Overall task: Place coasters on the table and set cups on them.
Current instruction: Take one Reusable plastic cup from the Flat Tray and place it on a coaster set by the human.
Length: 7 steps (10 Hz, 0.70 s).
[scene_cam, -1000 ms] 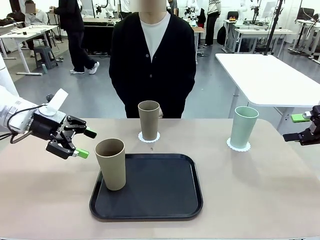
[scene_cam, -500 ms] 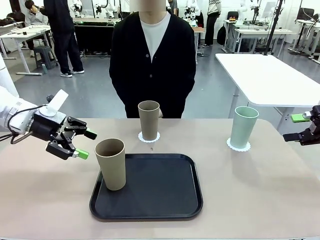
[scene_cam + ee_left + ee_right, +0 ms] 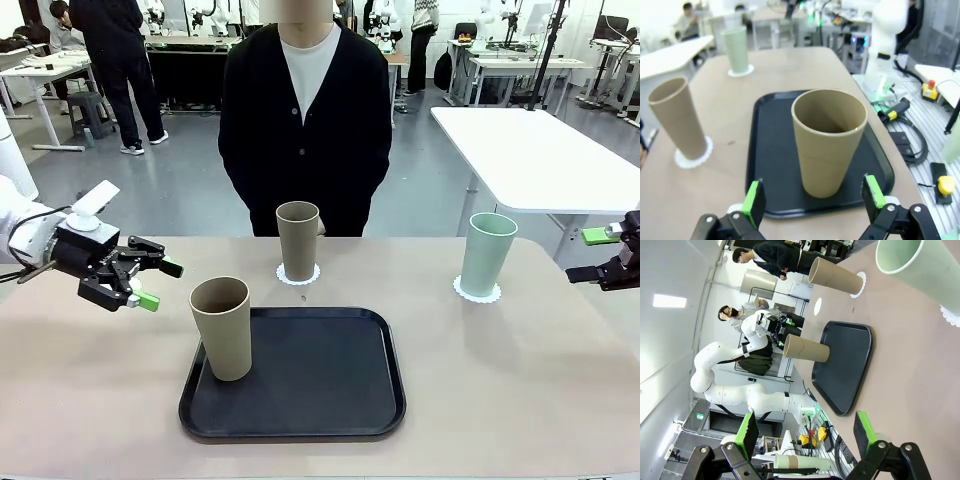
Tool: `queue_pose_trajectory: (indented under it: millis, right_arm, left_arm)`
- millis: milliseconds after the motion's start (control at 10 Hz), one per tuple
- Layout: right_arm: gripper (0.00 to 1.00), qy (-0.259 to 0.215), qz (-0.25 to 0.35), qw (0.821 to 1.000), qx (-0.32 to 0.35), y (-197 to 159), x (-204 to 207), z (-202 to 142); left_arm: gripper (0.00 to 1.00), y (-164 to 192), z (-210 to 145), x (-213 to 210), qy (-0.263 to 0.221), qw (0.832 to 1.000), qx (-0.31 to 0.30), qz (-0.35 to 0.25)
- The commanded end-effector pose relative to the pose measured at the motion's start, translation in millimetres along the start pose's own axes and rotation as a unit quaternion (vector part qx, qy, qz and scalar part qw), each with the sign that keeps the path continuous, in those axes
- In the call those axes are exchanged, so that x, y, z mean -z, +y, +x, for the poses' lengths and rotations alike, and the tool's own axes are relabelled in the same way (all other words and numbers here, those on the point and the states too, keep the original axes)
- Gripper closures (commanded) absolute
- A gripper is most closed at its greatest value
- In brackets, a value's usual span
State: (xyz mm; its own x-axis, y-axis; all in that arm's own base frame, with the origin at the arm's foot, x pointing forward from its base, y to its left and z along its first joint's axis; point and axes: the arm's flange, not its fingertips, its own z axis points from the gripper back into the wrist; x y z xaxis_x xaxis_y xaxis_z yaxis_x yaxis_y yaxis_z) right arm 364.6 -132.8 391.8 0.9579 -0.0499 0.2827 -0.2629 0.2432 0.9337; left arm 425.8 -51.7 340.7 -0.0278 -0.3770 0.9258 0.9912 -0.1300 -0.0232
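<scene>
The left gripper (image 3: 160,284) hovers over the left side of the large beige-tan flat table (image 3: 520,390). Its 2 green-padded fingers (image 3: 754,202) are spread wide with nothing between them. It points toward a tall tan-brown matte handleless cup (image 3: 222,328), which stands upright on the left side of a black rounded plastic tray (image 3: 320,375). Gripper and cup are near each other but apart.

A second tan-brown cup (image 3: 298,240) stands upright on a small round white lacy paper coaster (image 3: 298,276). This coaster lies on the table just behind the tray, in front of a person in a black cardigan (image 3: 305,120) standing at the far edge. A pale mint green matte cup (image 3: 487,253) stands upright on another white lacy coaster (image 3: 477,292) toward the table's right side.

The right gripper (image 3: 588,256) hangs at the table's right edge, well apart from the mint cup. In the right wrist view, its 2 fingers (image 3: 862,427) stand wide apart and empty. The same view has a small white round patch (image 3: 817,305) on the tabletop beyond the tray; whether it is a 3rd coaster I cannot tell.
</scene>
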Motion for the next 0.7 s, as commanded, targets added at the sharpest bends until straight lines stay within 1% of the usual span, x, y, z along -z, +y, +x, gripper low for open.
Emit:
queue_pose_trajectory:
  millis: [0, 100, 300, 500, 600]
  right_arm:
    - [0.00, 0.001, -0.001, 1.000, 0.000, -0.5, 0.6, 1.6]
    - [0.00, 0.001, -0.001, 1.000, 0.000, -0.5, 0.6, 1.6]
    - [0.00, 0.001, -0.001, 1.000, 0.000, -0.5, 0.6, 1.6]
    - [0.00, 0.001, -0.001, 1.000, 0.000, -0.5, 0.6, 1.6]
    - [0.00, 0.001, -0.001, 1.000, 0.000, -0.5, 0.6, 1.6]
  left_arm:
    - [0.00, 7.6, -29.3, -1.1, -0.038, 0.998, 0.035, -0.027]
    - [0.00, 10.4, -41.1, 1.2, -0.050, 0.998, 0.033, -0.028]
    - [0.00, 6.2, -51.4, 10.8, -0.048, 0.999, 0.018, -0.013]
    - [0.00, 4.9, -51.4, 24.2, -0.048, 0.999, -0.005, -0.003]
    - [0.00, 3.7, -50.6, 29.3, -0.050, 0.999, -0.005, -0.001]
